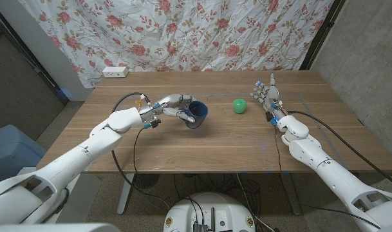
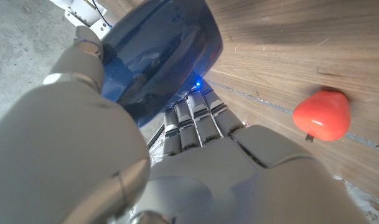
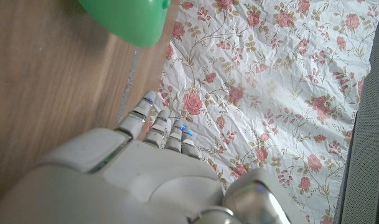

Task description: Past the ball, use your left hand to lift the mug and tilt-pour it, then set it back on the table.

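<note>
Step in hand: we judge this to be the tilt-pour itself, or the moment just around it; the mug is held off upright, its mouth turned toward the ball side.
Left hand (image 1: 172,107): we see its fingers wrapped round the mug (image 1: 196,114), left of the table's (image 1: 202,151) middle; in the left wrist view the dark blue wall sits against the fingers (image 2: 198,121), so we read it as a firm hold.
Mug, where: between the left hand and the ball, well apart from the ball; we see its base is off the wood.
Ball (image 1: 239,106): green, resting on the table right of the mug, near the right hand.
Right hand (image 1: 267,95): fingers apart and pointing up, holding nothing, standing at the far right of the table.
Next move calls for: we think the wrist must roll back to bring the mug upright, then lower it onto bare wood, then let go.
Count: we count one mug, two balls (one green, one red), two hands.
</note>
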Tool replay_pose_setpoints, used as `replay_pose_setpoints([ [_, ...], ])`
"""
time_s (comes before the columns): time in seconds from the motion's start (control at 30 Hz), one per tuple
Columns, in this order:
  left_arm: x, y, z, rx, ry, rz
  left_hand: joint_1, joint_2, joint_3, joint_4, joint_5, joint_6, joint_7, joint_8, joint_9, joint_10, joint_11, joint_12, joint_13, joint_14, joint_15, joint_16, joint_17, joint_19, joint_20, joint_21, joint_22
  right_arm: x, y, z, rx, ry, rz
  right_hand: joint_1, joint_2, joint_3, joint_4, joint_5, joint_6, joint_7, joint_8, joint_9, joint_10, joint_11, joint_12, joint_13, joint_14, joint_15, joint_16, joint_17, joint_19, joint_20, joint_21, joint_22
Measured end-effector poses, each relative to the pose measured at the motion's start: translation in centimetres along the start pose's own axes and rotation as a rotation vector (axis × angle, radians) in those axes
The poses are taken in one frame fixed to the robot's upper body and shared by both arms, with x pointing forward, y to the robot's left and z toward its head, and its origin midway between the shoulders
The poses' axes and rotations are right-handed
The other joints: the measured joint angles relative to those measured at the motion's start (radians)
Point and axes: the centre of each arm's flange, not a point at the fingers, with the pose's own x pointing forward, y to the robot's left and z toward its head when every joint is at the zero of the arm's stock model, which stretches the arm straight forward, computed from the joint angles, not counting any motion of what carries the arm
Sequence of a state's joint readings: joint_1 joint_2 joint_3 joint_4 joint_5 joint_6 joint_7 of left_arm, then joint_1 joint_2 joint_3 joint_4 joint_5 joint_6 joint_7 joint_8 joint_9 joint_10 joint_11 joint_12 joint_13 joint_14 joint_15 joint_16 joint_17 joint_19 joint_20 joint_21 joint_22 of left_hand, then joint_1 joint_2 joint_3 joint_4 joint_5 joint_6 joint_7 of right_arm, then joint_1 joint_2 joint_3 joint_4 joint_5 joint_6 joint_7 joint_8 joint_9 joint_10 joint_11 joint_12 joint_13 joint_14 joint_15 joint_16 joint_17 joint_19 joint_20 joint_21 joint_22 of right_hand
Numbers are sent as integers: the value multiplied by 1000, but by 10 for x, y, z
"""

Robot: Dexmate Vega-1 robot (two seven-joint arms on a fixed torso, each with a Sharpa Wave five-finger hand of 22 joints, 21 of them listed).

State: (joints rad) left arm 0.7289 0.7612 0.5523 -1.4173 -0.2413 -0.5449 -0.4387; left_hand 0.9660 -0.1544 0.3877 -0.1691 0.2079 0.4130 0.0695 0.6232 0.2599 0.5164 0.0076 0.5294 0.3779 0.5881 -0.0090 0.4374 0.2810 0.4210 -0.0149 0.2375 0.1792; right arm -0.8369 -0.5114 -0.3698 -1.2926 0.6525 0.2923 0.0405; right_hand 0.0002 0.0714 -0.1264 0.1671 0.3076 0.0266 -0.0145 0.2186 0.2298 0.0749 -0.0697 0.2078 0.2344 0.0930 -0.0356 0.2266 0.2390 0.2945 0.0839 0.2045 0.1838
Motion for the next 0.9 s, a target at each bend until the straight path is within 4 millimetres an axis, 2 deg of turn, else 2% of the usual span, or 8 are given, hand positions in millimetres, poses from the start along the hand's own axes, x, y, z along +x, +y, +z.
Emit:
replay_pose_setpoints([
  [0.1,-1,2,1,18,13,1,0,0,0,0,0,0,0,0,0,0,0,0,0,0,0,0,0,3,-3,0,0,0,0,0,0,0,0,0,0,0,0,0,0,0,0,0,0,0,0,0,0,0,0,0,0,0,0,0],
  [0.13,-7,4,-2,26,30,1,0,0,-1,-1,0,0,0,0,0,0,0,0,0,0,0,0,0,3,-3,0,0,0,0,0,0,0,0,0,0,0,0,0,0,0,0,0,0,0,0,0,0,0,0,0,0,0,0,0],
  [0.2,-4,6,9,51,19,-4,0,0,-2,-1,0,0,0,0,0,2,2,0,0,0,0,0,0,5,-1,7,0,0,0,0,0,0,0,0,0,0,0,0,0,0,0,0,0,0,0,0,0,0,0,0,0,0,0,0],
  [0.9,-11,22,37,235,60,-34,0,0,-6,0,4,9,9,0,0,14,14,1,0,18,4,0,-5,28,-3,11,0,0,0,0,0,0,0,0,0,0,0,0,0,0,0,0,0,0,0,0,0,0,0,0,0,0,0,0],
])
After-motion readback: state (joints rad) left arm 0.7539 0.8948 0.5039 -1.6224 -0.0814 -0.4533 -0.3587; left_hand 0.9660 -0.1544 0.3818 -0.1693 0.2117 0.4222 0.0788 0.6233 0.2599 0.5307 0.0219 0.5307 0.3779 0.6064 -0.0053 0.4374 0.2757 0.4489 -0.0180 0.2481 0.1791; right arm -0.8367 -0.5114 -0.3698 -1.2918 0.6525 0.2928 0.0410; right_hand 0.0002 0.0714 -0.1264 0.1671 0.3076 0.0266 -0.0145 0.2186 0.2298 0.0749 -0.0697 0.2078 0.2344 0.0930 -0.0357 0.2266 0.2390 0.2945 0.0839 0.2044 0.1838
